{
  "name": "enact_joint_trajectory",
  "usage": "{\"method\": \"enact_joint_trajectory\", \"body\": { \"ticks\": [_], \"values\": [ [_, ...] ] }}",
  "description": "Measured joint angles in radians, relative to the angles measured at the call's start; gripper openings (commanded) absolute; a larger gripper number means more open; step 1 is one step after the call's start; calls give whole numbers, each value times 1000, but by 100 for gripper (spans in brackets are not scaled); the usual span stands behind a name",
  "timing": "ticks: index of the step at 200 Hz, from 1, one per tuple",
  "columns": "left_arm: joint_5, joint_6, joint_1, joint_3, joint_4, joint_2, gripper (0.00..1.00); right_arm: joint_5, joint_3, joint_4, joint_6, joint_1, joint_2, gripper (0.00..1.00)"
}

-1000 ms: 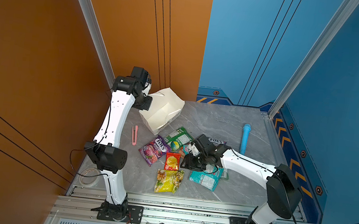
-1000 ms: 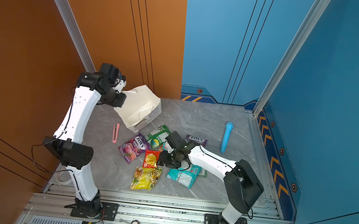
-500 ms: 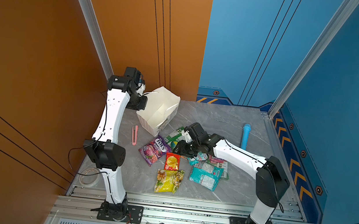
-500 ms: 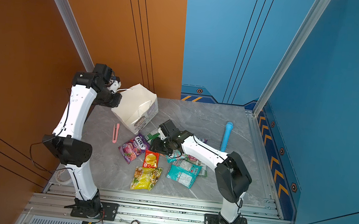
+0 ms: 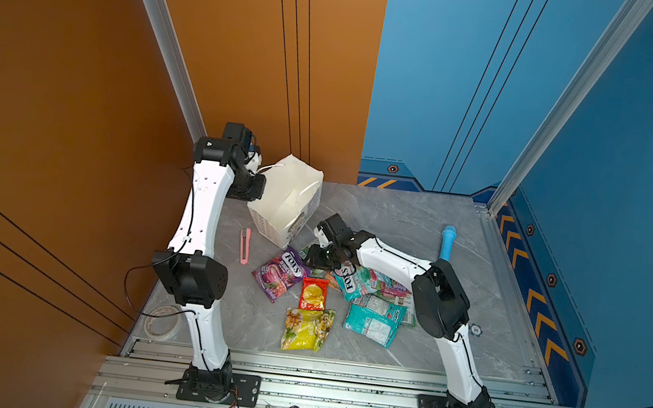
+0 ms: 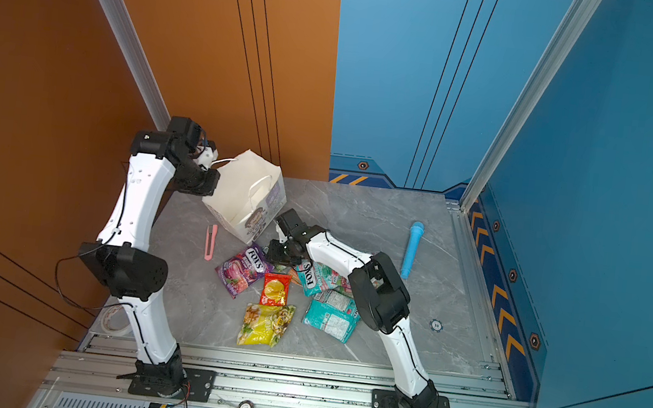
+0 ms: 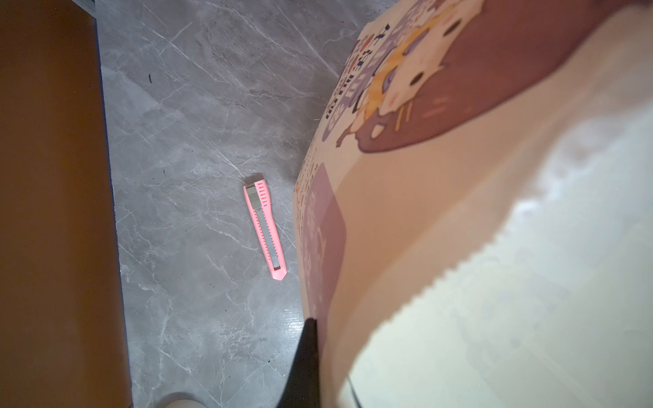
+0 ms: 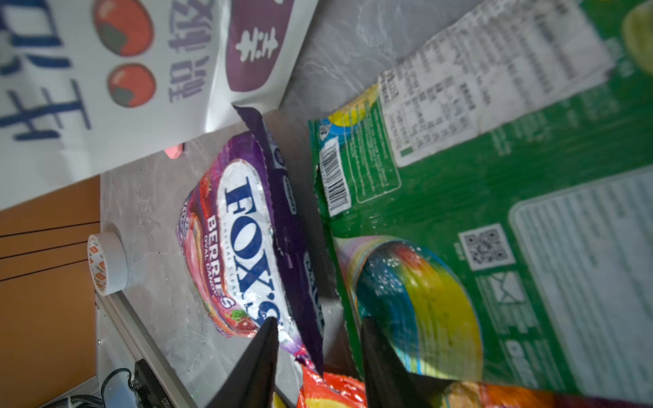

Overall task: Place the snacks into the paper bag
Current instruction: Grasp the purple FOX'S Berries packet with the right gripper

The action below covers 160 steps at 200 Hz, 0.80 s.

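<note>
The right gripper [image 8: 318, 332], fingers partly spread, straddles the edge of a green packet [image 8: 459, 197] just beside the purple FOX'S packet [image 8: 247, 247]. Whether the fingers touch either packet cannot be told. The left gripper [image 5: 257, 167] is pressed together on the top of the paper bag [image 5: 287, 200], which stands tilted at the back left of the grey table [image 5: 398, 221], mouth open.

Only the right wrist view shows the green packet's printed back; in both top views the gripper covers most of it. The top views alone show the teal packets [image 5: 374, 323] and blue cylinder [image 5: 448, 244]. The left wrist view shows the bag's cartoon face and a pink cutter [image 7: 265, 229] near it.

A second ago the right gripper hung wider over the teal packets, and the bag's mouth was already open.
</note>
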<state>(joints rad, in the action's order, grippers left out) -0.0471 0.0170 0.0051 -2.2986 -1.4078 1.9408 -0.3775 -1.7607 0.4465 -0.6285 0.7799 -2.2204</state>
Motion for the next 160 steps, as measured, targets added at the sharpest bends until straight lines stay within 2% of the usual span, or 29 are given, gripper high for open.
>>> {"method": "enact_joint_trajectory", "body": {
  "ticks": [11,45,96,160],
  "values": [
    [-3,0,2,0,0,0,2,-5,0,5,5,2,-3,29],
    [-11,-3,7,0,-4,0,2,-11,-4,6,5,13,-17,0],
    [-53,-19,8,-33,-42,1,2,44,54,5,-5,-12,-1,0],
    [-104,-42,8,-45,-84,0,2,90,220,-6,-7,-179,156,0]
  ]
}}
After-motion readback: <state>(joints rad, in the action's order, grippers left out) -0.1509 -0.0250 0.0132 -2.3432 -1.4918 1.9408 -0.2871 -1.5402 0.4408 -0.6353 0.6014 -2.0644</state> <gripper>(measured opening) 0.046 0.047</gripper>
